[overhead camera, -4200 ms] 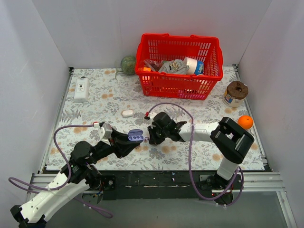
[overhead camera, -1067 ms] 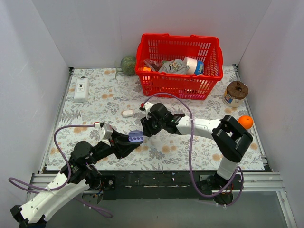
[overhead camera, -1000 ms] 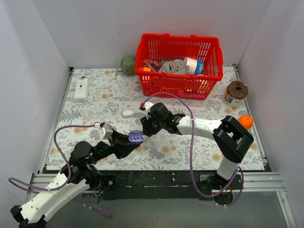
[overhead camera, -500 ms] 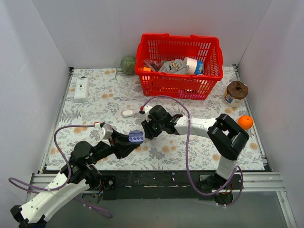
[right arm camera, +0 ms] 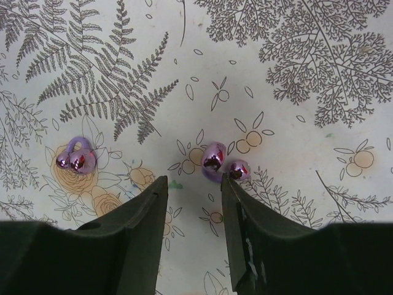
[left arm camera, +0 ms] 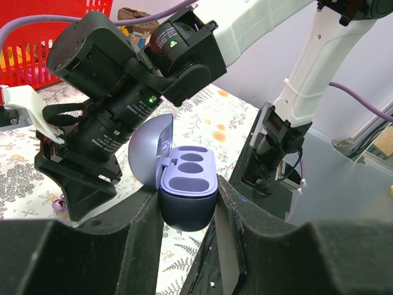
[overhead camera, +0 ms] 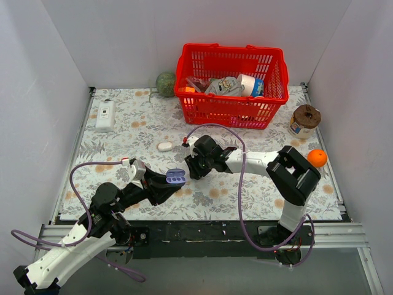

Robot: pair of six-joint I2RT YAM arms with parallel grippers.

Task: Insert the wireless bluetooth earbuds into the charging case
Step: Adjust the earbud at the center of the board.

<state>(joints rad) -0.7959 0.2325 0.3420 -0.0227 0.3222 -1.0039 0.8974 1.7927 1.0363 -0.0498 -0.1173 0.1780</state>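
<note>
My left gripper (left arm camera: pixel 187 206) is shut on the charging case (left arm camera: pixel 188 184), a lavender oval held upright with its lid swung open and its dark sockets empty. In the top view the charging case (overhead camera: pixel 175 177) sits just left of my right gripper (overhead camera: pixel 191 167). Both wireless bluetooth earbuds lie on the floral cloth. One earbud (right arm camera: pixel 215 161) is just ahead of the right finger's tip. The other earbud (right arm camera: pixel 77 160) is off to the left. My right gripper (right arm camera: pixel 193 184) points down at the cloth, open, with nothing between its fingers.
A red basket (overhead camera: pixel 230 110) full of items stands at the back. A white oval object (overhead camera: pixel 164 146) lies near the right gripper. A white power strip (overhead camera: pixel 105 115), a green ball (overhead camera: pixel 166 83), a brown can (overhead camera: pixel 304 120) and an orange (overhead camera: pixel 317 157) ring the table.
My right gripper has edged slightly away from the held case over the last second. The left arm and the case have stayed still.
</note>
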